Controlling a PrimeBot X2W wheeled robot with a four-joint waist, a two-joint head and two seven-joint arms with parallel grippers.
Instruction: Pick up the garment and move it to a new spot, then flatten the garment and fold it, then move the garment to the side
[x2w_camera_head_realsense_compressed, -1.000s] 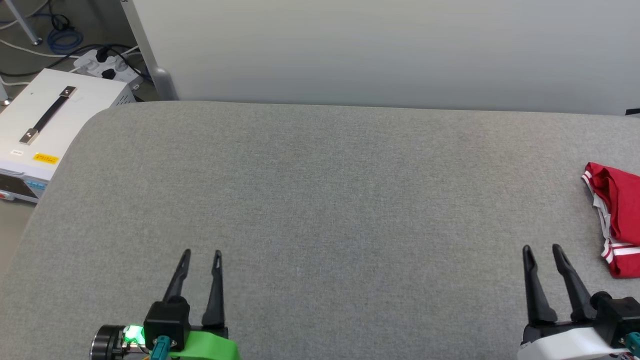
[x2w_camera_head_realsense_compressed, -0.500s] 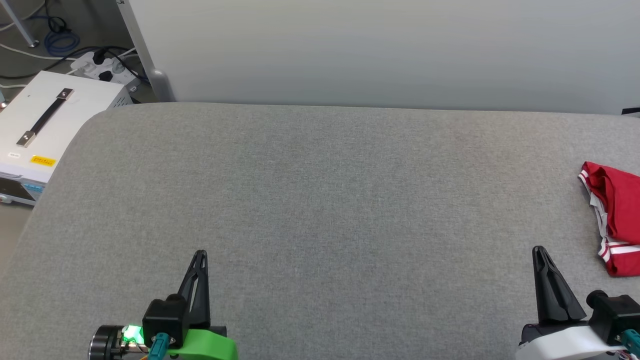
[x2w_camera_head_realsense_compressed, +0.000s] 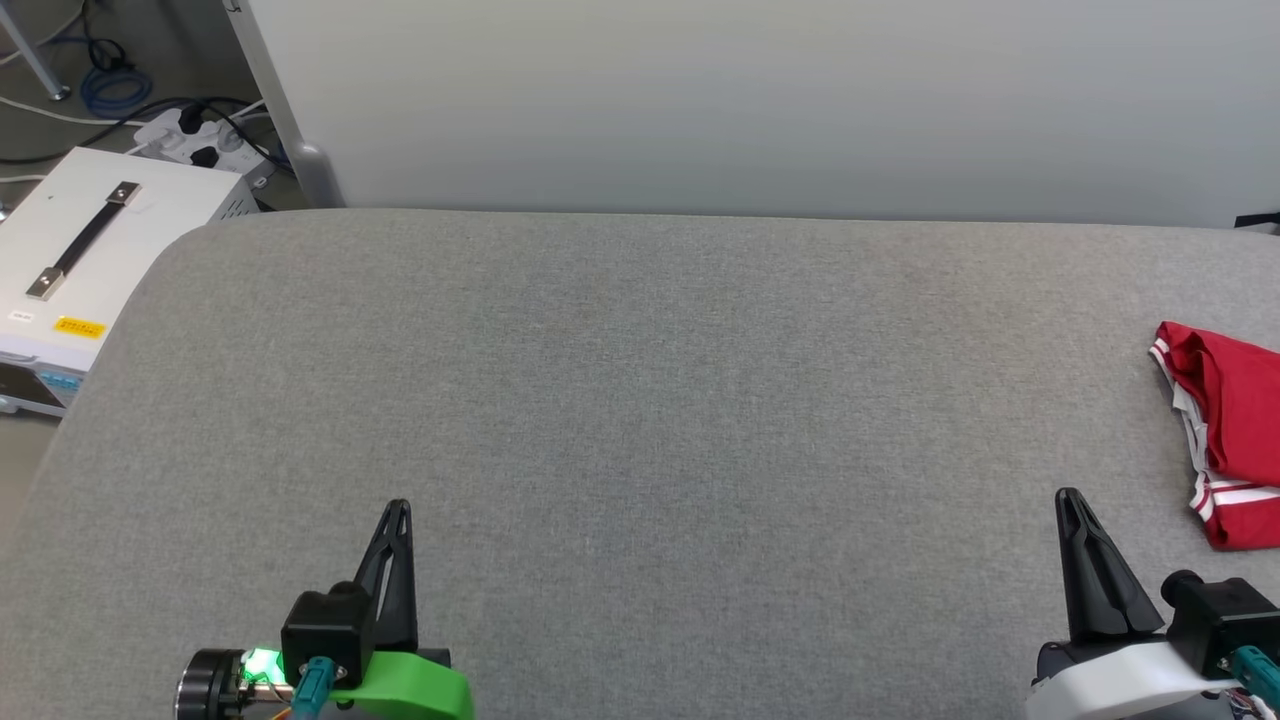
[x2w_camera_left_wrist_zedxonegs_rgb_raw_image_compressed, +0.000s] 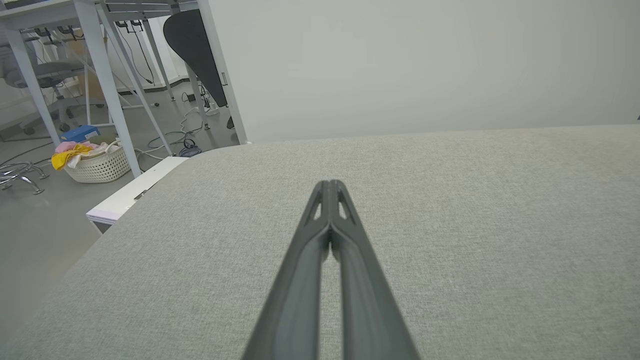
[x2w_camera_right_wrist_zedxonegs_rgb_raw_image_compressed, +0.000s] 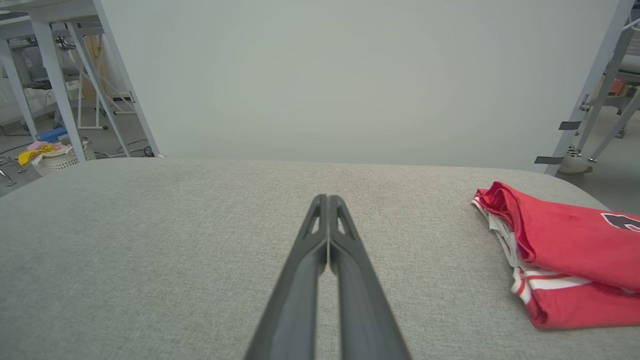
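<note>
Head view: the garment (x2w_camera_head_realsense_compressed: 1235, 430) lies bunched at 3 o'clock on the grey desk (x2w_camera_head_realsense_compressed: 640, 380), partly cut off by the picture's edge.
Left gripper (x2w_camera_head_realsense_compressed: 398, 510): at 7 o'clock, fingers pressed together on nothing, well apart from the garment.
Right gripper (x2w_camera_head_realsense_compressed: 1068, 497): at 5 o'clock, fingers together and empty; the garment sits toward its 2 o'clock, near but not touching.
Right wrist view: the garment is doubled over in layers, red on top, with white cloth and striped trim showing along the side facing the gripper.
Handling: probably light, soft and limp; it should sag when lifted, and the layers may slide apart.
Where to hold: the raised red fold or the striped edge looks best, once the fingers part.
Edges: the garment lies close to the desk's 3 o'clock edge; a rounded corner at 10 o'clock stands above a white box (x2w_camera_head_realsense_compressed: 90, 250); a wall panel (x2w_camera_head_realsense_compressed: 760, 100) runs along 12 o'clock.
Open room: the broad middle of the desk looks free for spreading.
</note>
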